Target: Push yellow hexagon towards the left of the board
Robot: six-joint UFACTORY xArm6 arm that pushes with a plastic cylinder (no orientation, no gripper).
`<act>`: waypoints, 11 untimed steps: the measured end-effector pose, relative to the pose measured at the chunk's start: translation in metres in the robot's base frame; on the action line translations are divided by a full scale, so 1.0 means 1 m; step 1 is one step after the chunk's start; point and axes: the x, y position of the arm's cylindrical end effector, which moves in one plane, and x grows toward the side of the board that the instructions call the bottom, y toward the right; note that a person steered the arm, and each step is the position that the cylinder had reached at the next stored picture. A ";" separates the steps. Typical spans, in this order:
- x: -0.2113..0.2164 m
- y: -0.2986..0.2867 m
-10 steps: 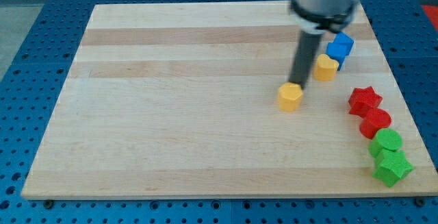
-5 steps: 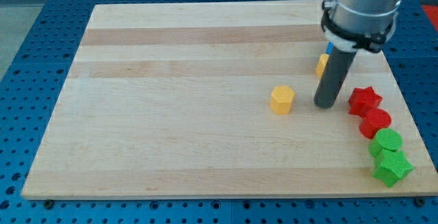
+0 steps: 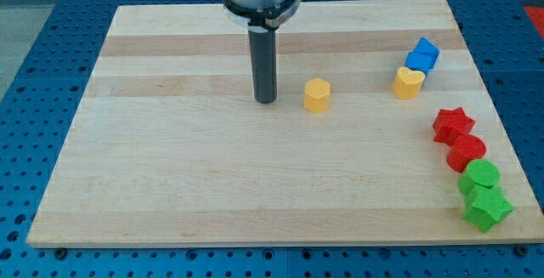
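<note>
The yellow hexagon (image 3: pixel 317 95) lies on the wooden board (image 3: pixel 170 167), a little right of the middle and in the upper half. My tip (image 3: pixel 267 100) rests on the board just left of the hexagon, with a small gap between them. The dark rod rises straight up from the tip to the arm's collar at the view's top.
A yellow heart-shaped block (image 3: pixel 408 82) and a blue block (image 3: pixel 422 56) sit together at the upper right. A red star (image 3: pixel 452 124), a red cylinder (image 3: pixel 466 152), a green cylinder (image 3: pixel 481 177) and a green star (image 3: pixel 487 207) run down the right edge.
The yellow hexagon has moved left and a little up. My tip swung from its right side, near the red star, across to its left side.
</note>
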 end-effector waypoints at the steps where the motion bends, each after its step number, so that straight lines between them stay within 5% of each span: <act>1: 0.027 0.003; 3: 0.014 0.094; 6: -0.003 0.153; 9: -0.057 0.029; 11: -0.010 0.097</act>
